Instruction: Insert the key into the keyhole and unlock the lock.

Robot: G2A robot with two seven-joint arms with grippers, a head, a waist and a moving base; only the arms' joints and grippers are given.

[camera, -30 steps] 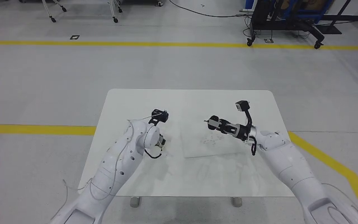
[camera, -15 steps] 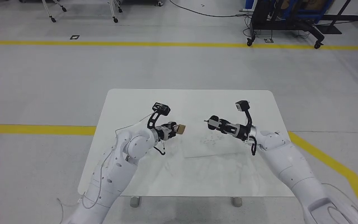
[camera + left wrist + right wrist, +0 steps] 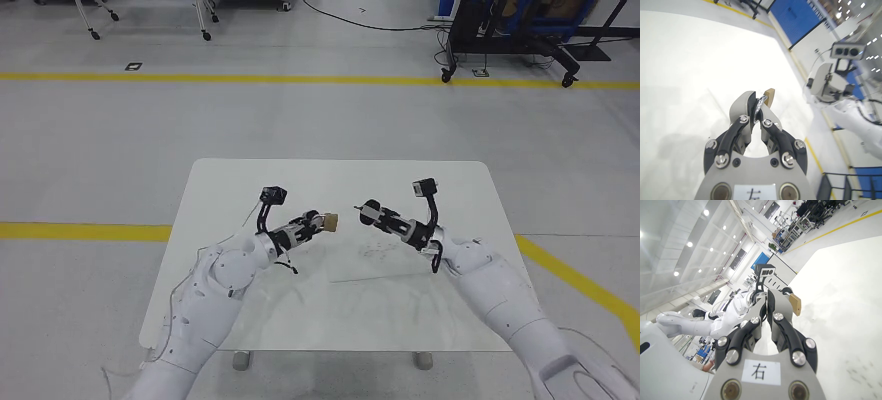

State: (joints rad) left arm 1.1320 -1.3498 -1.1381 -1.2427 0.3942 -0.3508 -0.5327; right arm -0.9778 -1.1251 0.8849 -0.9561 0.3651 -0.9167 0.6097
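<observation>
Top view: lock (image 3: 329, 221) in left hand

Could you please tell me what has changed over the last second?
The left gripper swung out from close to the robot toward the middle of the table, bringing the lock with it. The right gripper edged toward the lock. The left gripper kept its hold on the lock; the table stayed put.

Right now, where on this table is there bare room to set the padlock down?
Bare: the far strip of the table beyond both tools, and the middle of the near edge. Crowded: the middle, where the left tool holding the padlock faces the right tool near scuff marks.
</observation>
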